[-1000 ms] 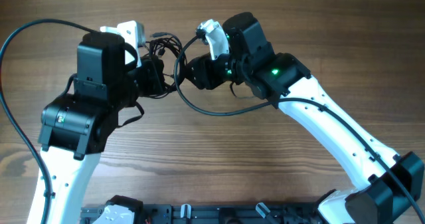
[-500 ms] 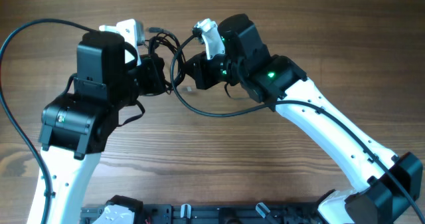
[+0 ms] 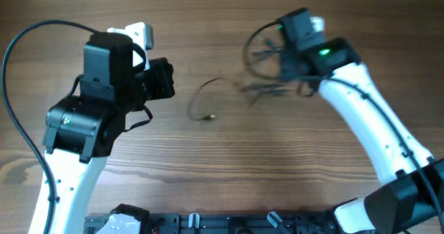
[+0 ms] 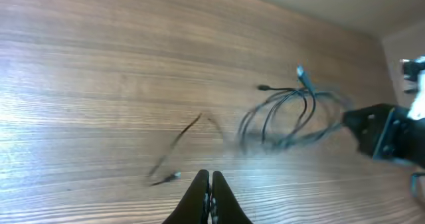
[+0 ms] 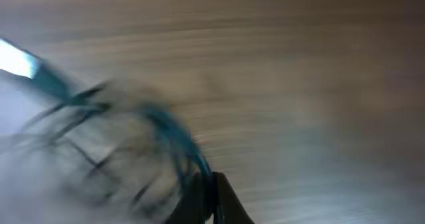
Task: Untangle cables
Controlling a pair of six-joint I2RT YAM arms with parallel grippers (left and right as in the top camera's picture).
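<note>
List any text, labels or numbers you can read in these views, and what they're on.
None legible.
The small pale sticker on the left arm: too small to read.
The cables and table: no markings visible.
Right wrist view: motion-blurred.

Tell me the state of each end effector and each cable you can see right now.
left end effector, shut, holding nothing.
right end effector, shut on the cable bundle.
cable bundle, looped and tangled, held at one side by the right end effector, motion-blurred.
loose cable, lying free on the table, apart from the bundle and both end effectors.
</note>
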